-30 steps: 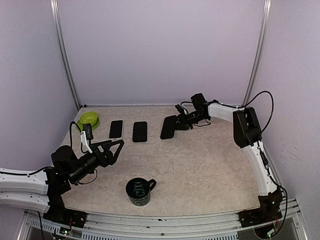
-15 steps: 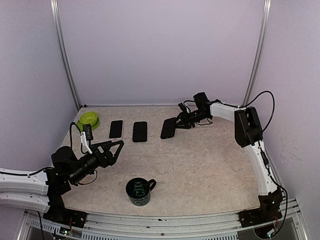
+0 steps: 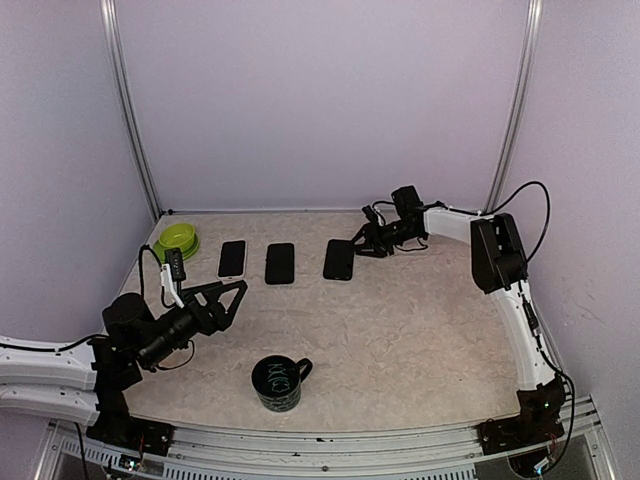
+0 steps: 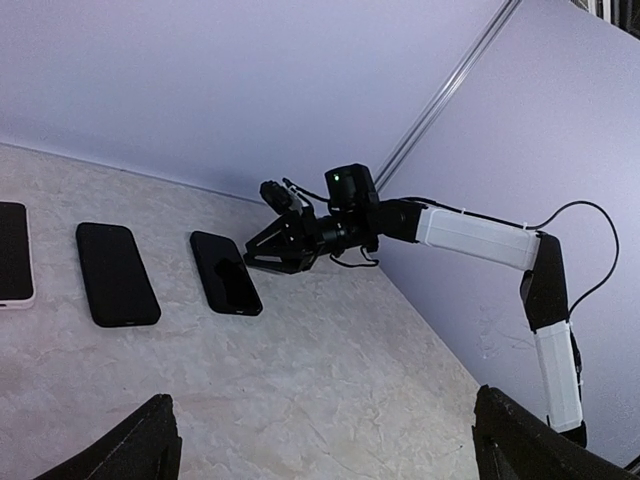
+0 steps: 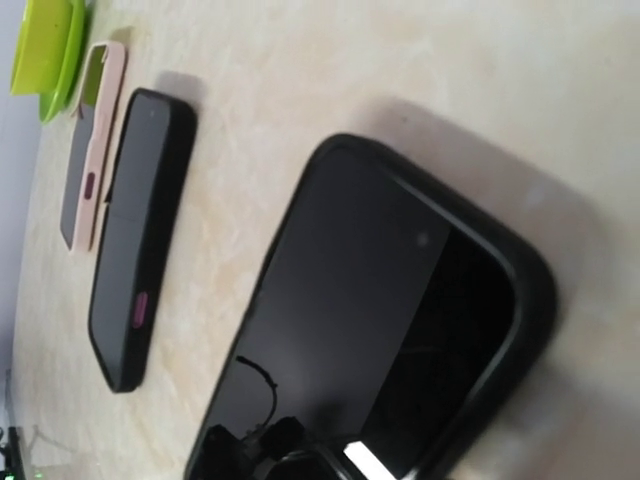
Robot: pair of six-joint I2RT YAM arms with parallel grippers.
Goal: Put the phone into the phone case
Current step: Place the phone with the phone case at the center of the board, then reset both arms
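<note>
A black phone in a black case (image 3: 339,259) lies flat on the table at the back middle. It fills the right wrist view (image 5: 380,300), with the case rim around its screen, and also shows in the left wrist view (image 4: 226,286). My right gripper (image 3: 363,243) sits low just right of its far end, jaws spread and holding nothing; it also shows in the left wrist view (image 4: 280,256). Its fingers do not show in its own view. My left gripper (image 3: 228,297) is open and empty above the table at front left, seen also in its own view (image 4: 320,450).
A second black phone (image 3: 280,263) and a phone in a pink case (image 3: 232,258) lie left of the first. A green bowl (image 3: 177,238) sits at the back left. A black mug (image 3: 279,382) stands near the front edge. Walls close the back and sides.
The black phone went from tilted up in my right gripper to lying flat on the table. The right gripper drew back a little to the right. The left arm has not moved.
</note>
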